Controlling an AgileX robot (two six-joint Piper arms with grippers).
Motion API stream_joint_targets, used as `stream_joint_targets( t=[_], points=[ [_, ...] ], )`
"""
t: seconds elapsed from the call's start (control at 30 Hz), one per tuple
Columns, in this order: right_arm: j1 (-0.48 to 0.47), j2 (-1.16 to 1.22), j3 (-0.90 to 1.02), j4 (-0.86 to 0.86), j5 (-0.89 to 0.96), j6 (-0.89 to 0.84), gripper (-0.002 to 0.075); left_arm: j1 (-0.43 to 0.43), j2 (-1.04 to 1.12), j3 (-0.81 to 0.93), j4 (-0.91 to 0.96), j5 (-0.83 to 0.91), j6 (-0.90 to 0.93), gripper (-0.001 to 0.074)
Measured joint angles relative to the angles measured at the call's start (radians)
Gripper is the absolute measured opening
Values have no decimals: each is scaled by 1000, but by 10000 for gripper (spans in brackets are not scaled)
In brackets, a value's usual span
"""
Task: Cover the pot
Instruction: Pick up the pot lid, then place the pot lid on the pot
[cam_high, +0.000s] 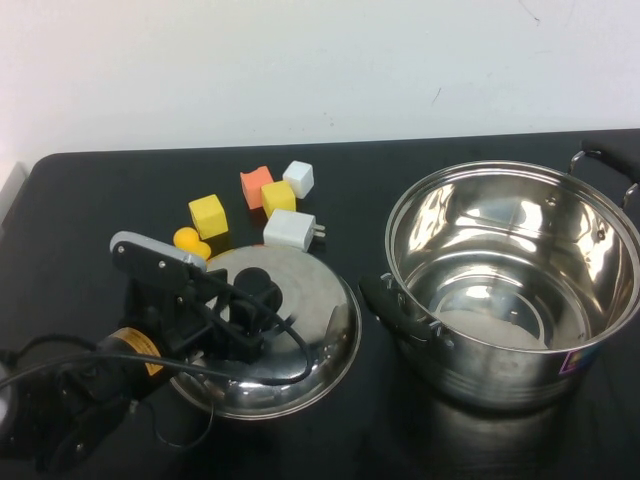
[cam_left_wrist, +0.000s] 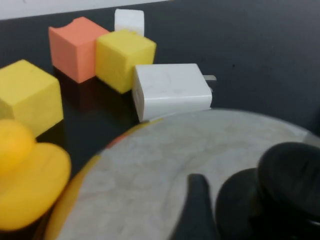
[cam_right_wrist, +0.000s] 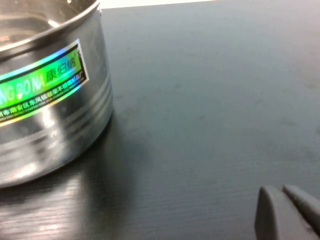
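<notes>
The pot (cam_high: 500, 385) is a large shiny steel stockpot with black side handles, standing open and empty on the right of the black table. Its holographic sticker (cam_high: 575, 360) also shows in the right wrist view (cam_right_wrist: 40, 85). The domed steel lid (cam_high: 315, 310) lies flat on the table left of the pot. My left gripper (cam_high: 248, 305) is low over the lid at its black knob (cam_left_wrist: 292, 175). One finger (cam_left_wrist: 197, 200) stands beside the knob and the jaws look open around it. My right gripper (cam_right_wrist: 282, 192) is shut and empty, low over bare table beside the pot (cam_right_wrist: 50, 130); it is out of the high view.
Behind the lid lie a white charger plug (cam_high: 290, 229), two yellow cubes (cam_high: 208, 215) (cam_high: 278, 197), an orange block (cam_high: 256, 186), a white cube (cam_high: 298, 178) and a yellow toy duck (cam_high: 190, 242). A white wall runs behind the table's far edge.
</notes>
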Motion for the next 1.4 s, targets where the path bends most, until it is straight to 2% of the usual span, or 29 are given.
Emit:
stream_joint_targets(
  t=[0.13,0.37,0.4,0.43,0.87,0.97,1.13,1.27,1.4],
  points=[
    [0,0,0,0,0,0,-2,0,18,-2,4,-28,16,405],
    [0,0,0,0,0,0,-2,0,22,-2,4,-53,31,405],
    [0,0,0,0,0,0,-2,0,22,-2,4,-63,29,340],
    [0,0,0,0,0,0,-2,0,20,-2,2,-66,27,333],
    [0,0,0,0,0,0,-2,0,-233,0,-49,43,9,333],
    [0,0,0,0,0,0,-2,0,-304,-37,-34,119,-28,333],
    [0,0,0,0,0,0,-2,0,-369,-194,181,280,-235,333],
    [0,0,0,0,0,0,-2,0,-366,-334,386,298,-537,333],
    [0,0,0,0,0,0,-2,-42,-338,-452,538,299,-684,333]
  ],
)
